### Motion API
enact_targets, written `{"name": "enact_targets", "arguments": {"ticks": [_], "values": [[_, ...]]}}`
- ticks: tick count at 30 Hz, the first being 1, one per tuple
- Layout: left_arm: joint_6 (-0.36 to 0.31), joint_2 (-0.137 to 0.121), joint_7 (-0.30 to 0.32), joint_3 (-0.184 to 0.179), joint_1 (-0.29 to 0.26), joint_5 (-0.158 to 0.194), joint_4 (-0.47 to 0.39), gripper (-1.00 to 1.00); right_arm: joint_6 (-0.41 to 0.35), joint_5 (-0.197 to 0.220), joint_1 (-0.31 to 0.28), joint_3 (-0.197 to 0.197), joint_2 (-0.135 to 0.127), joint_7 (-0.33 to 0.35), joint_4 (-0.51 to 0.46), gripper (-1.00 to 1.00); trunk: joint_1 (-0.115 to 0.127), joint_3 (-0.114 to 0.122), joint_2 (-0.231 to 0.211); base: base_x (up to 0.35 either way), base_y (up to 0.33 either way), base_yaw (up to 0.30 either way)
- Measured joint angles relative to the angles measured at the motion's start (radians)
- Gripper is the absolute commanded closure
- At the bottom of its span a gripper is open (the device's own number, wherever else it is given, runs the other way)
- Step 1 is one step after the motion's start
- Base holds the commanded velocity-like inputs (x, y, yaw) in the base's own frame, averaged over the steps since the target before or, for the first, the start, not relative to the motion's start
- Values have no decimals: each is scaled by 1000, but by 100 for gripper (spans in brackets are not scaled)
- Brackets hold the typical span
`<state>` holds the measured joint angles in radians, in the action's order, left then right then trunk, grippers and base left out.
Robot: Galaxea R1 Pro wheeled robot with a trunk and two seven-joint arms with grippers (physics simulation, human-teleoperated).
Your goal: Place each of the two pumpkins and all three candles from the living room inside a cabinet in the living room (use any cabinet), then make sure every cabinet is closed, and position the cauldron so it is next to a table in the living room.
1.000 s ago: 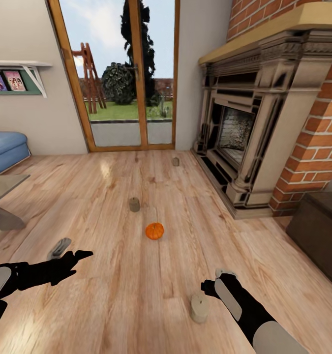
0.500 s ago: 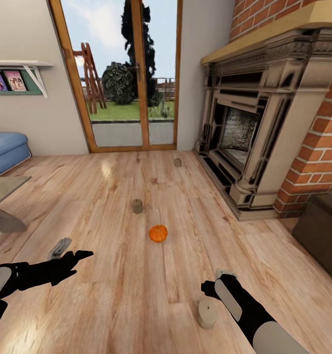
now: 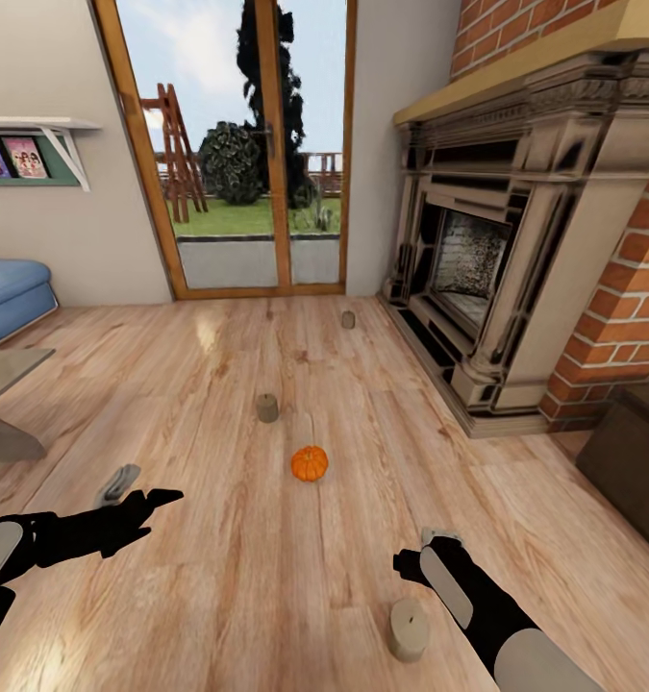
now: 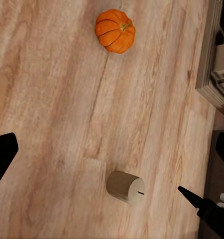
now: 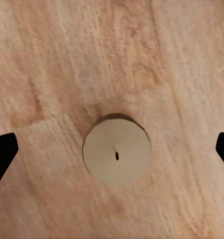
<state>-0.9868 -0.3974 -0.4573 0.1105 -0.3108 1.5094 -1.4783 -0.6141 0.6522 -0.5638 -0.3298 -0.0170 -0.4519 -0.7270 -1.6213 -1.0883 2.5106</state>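
Wood floor before the brick fireplace, candles and one pumpkin scattered across it.

From the head view, the wood floor (image 3: 247,577) runs to the fireplace (image 3: 478,259); your right gripper (image 3: 422,556) hangs just beside the nearest candle (image 3: 410,630), the pumpkin (image 3: 310,463) farther ahead, two more candles (image 3: 267,407) beyond, and the dark cabinet (image 3: 636,461) at the right edge. The left wrist view shows the pumpkin (image 4: 115,31) and the candle (image 4: 126,187), with your left gripper (image 3: 132,495) empty and parted. The right wrist view looks straight down on the candle (image 5: 117,156), centred between wide-spread, empty fingertips (image 5: 2,154). Descend off-centre and you may tip the stubby candle and send it rolling.
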Motion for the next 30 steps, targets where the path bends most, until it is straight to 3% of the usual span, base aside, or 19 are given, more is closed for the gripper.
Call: {"name": "enact_targets", "arguments": {"ticks": [2, 4, 6, 10, 12, 15, 18, 20, 23, 26, 30], "values": [[0, 0, 8, 0, 0, 11, -1, -100, 1, 0, 0, 0, 0, 0, 0, -100, 0, 0, 0, 9, 0, 0], [-4, -1, 29, 1, 0, 66, 0, -100, 2, 0, 0, 0, 0, 0, 0, -100, 0, 0, 0, 3, 0, 0], [-9, -11, 48, -2, 0, 159, 0, -100, 2, 0, 0, 0, 0, 3, 0, -100, 0, 0, 0, 1, 0, 0], [-13, -71, 60, -38, 5, 359, -4, -100, 2, 0, 0, 0, 0, 45, 1, -100, 0, 0, 0, 0, 0, 0], [-14, -88, 62, -61, 7, 459, -6, -100, 2, 0, 0, 0, 0, 65, 1, -100, 0, 0, 0, 0, 0, 0], [-15, -95, 64, -105, 9, 557, -8, -100, 1, -1, 0, 0, 0, 76, 1, -100, 0, 0, 0, 0, 0, 0], [-16, -97, 85, -141, 9, 600, -9, -100, 1, -1, 0, 0, 0, 78, 2, -100, 0, 0, 0, 0, 0, 0], [-16, -98, 136, -154, 9, 618, -10, -100, 1, -1, 0, 0, 0, 79, 3, -100, 0, 0, 0, 0, 0, 0], [-16, -99, 201, -175, 9, 625, -18, -100, 2, -1, 0, 0, 0, 79, 4, -100, 0, 0, 0, 0, 0, 0], [-16, -99, 243, -239, 9, 625, -23, -100, 3, -2, 0, 0, 0, 80, 4, -100, 0, 0, 0, 0, 0, 0], [-16, -101, 250, -251, 9, 624, -24, -100, 3, -2, 0, 0, 0, 80, 3, -100, -2, -15, 1, 0, 0, 0]]}}
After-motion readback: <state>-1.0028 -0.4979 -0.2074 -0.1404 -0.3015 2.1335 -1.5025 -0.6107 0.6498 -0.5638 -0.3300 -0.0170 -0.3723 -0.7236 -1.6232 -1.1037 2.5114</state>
